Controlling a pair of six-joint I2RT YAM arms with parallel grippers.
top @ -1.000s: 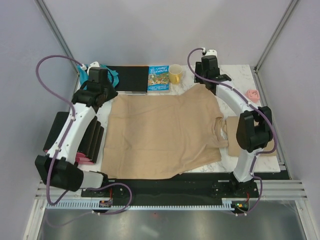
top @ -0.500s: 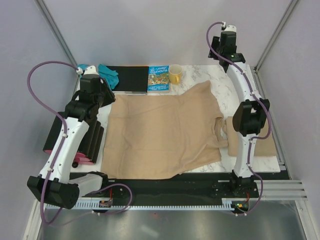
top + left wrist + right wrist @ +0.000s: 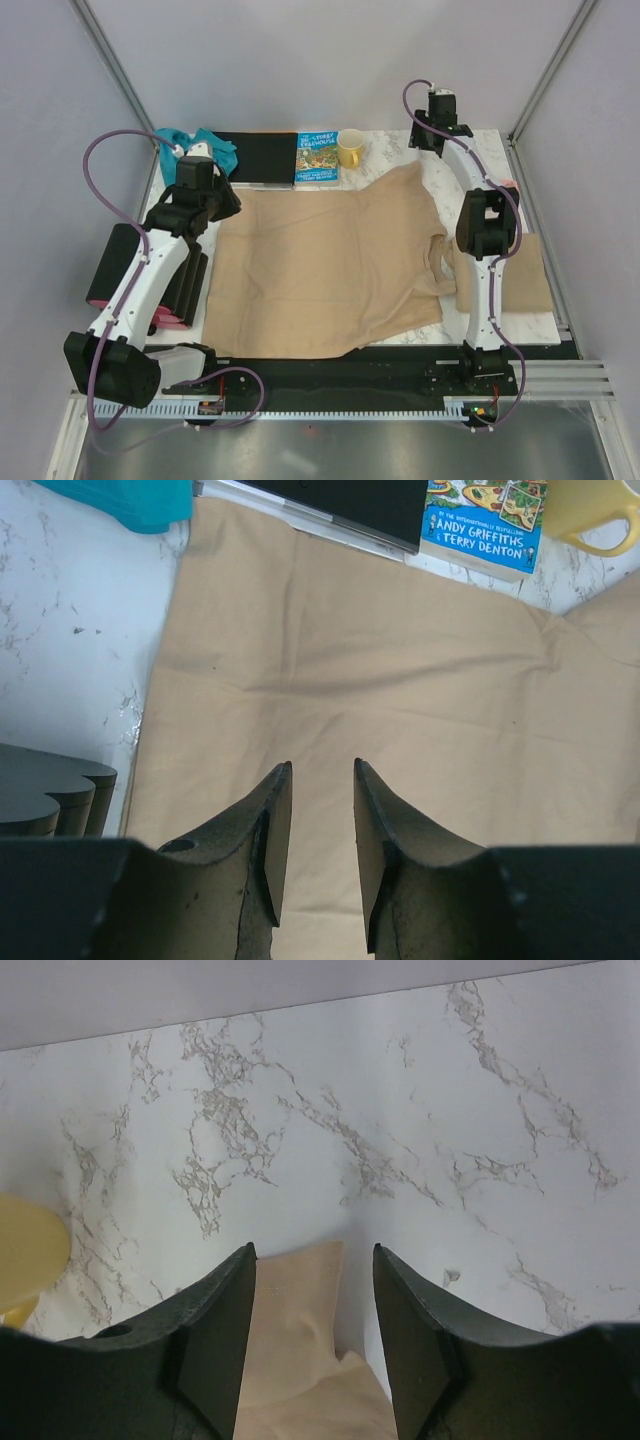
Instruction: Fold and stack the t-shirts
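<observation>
A plain tan-beige cloth t-shirt (image 3: 320,265) lies flat at the middle of the white marbled worktop (image 3: 385,160), long axis left to right, with the left gripper (image 3: 320,770) narrowly parted and empty over its left part and the right gripper (image 3: 312,1250) wider, empty, above its far right corner.

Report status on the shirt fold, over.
Left claw open, empty, over tan t-shirt. Right claw open, empty, above its far corner. Shirt spread, not yet folded. Book and yellow mug sit near its far edge.
</observation>
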